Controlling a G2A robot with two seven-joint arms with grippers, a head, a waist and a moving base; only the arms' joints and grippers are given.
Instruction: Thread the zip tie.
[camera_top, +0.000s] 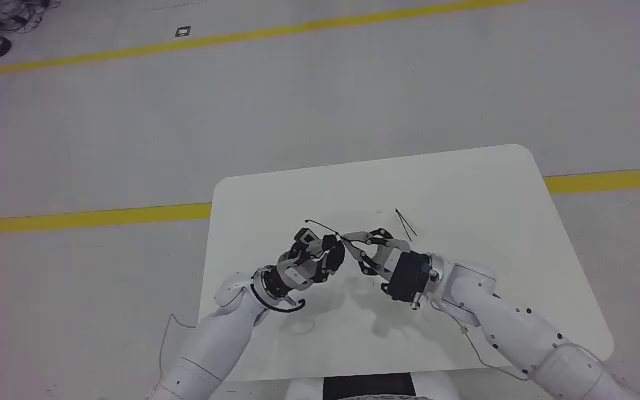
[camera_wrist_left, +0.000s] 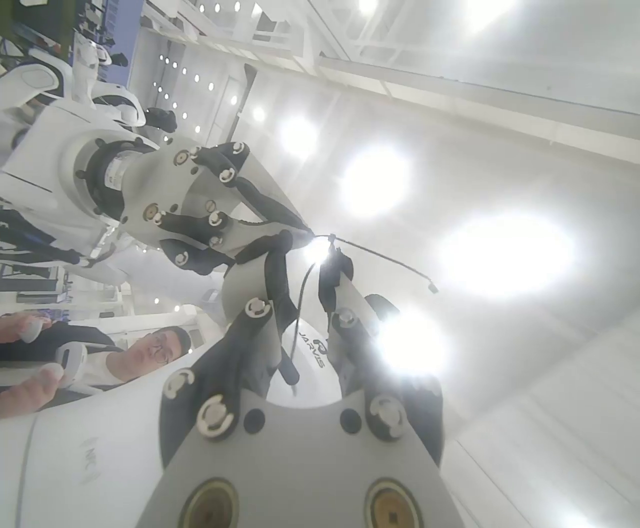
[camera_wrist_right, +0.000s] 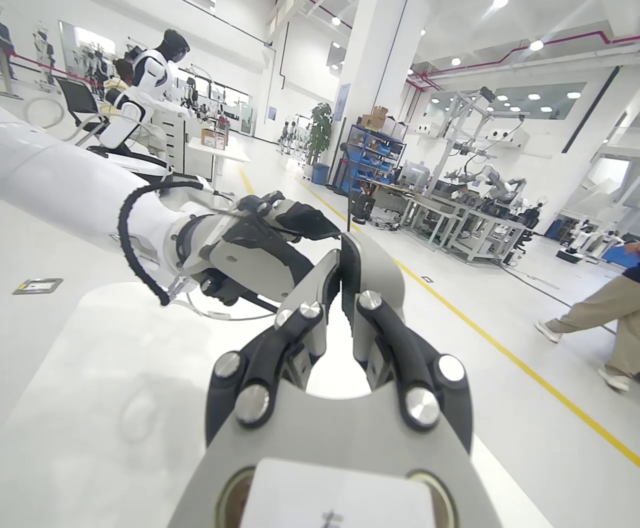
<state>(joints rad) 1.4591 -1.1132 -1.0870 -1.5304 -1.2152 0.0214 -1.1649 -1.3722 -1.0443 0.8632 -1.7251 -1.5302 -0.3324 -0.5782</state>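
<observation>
A thin black zip tie (camera_top: 320, 228) hangs in the air above the white table (camera_top: 480, 200), where my two grippers meet tip to tip. My right gripper (camera_wrist_right: 341, 260) is shut on it, and a short end of the zip tie (camera_wrist_right: 348, 212) stands up from its fingertips. In the left wrist view the zip tie (camera_wrist_left: 385, 260) runs from the right gripper (camera_wrist_left: 302, 231) past my left gripper (camera_wrist_left: 309, 250) to its small head, which hangs free. A second strand drops between the left fingers, which stand a narrow gap apart. In the top view the left gripper (camera_top: 328, 248) faces the right gripper (camera_top: 356, 243).
A few spare black zip ties (camera_top: 405, 222) lie on the table just beyond the right gripper. The table's near edge runs under both forearms. Bare tabletop stretches to the right and toward the far edge.
</observation>
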